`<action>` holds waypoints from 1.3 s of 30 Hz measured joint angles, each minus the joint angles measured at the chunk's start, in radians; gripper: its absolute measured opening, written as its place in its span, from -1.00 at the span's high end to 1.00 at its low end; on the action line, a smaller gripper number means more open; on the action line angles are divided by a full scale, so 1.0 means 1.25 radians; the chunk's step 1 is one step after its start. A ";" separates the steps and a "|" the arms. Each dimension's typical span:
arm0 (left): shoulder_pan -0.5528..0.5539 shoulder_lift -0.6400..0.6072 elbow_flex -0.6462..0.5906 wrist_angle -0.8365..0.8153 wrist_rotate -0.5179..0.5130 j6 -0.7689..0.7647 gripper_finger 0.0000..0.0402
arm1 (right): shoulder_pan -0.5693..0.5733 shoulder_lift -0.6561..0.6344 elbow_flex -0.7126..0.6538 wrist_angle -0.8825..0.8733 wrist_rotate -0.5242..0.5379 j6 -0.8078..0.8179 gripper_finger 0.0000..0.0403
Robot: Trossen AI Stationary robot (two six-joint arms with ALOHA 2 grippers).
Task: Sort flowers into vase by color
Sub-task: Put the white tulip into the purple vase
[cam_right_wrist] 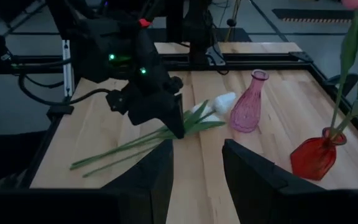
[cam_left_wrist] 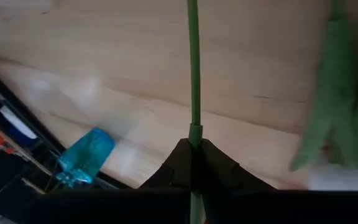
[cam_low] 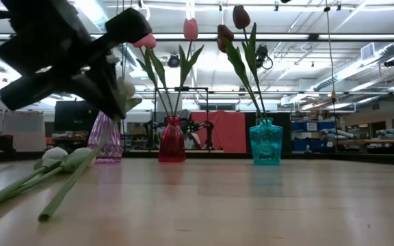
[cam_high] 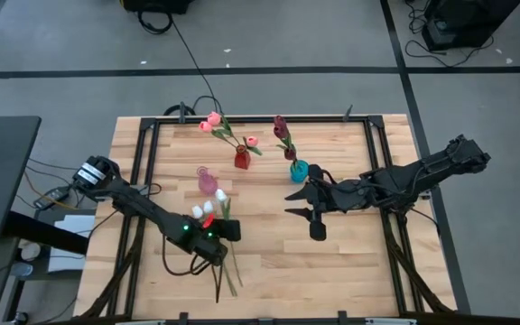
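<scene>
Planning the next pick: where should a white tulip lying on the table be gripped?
On the bare stem, from straight above: it lies flat and thin, head and leaves bunched toward the pink vase. The left gripper is shut on one stem.

Pale wood counter (cam_high: 350,262) with grain lines. Red vase (cam_high: 241,160) holds pink tulips (cam_high: 211,121); teal ribbed vase (cam_high: 298,171) holds dark maroon tulips (cam_high: 281,126); pink translucent vase (cam_high: 207,182) with faceted pattern. White tulips (cam_high: 208,209), green stems (cam_high: 228,271). Both arms black; left gripper (cam_high: 228,229) shows green lights.
</scene>
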 joint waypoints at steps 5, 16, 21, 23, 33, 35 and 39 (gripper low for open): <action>0.036 0.000 0.000 0.052 0.014 0.009 0.85 | -0.009 0.001 0.000 0.002 -0.001 0.000 0.26; 0.058 -0.009 0.027 0.088 0.090 -0.173 0.46 | -0.009 0.001 0.000 0.001 -0.013 0.000 0.26; 0.064 -0.048 0.030 0.036 0.155 -0.516 0.34 | -0.009 0.001 0.000 -0.003 -0.015 0.014 0.26; 0.069 -0.060 0.029 0.046 0.191 -0.719 0.35 | -0.009 0.001 0.000 -0.007 -0.015 0.025 0.26; 0.098 -0.036 0.028 0.062 0.246 -1.726 0.37 | -0.050 0.004 0.000 -0.035 0.000 0.060 0.26; 0.103 -0.023 0.028 0.092 0.254 -1.777 0.37 | -0.054 0.004 0.000 -0.035 0.017 0.058 0.26; 0.122 0.021 0.028 0.169 0.331 -1.824 0.37 | -0.056 0.004 -0.006 -0.057 0.031 0.057 0.26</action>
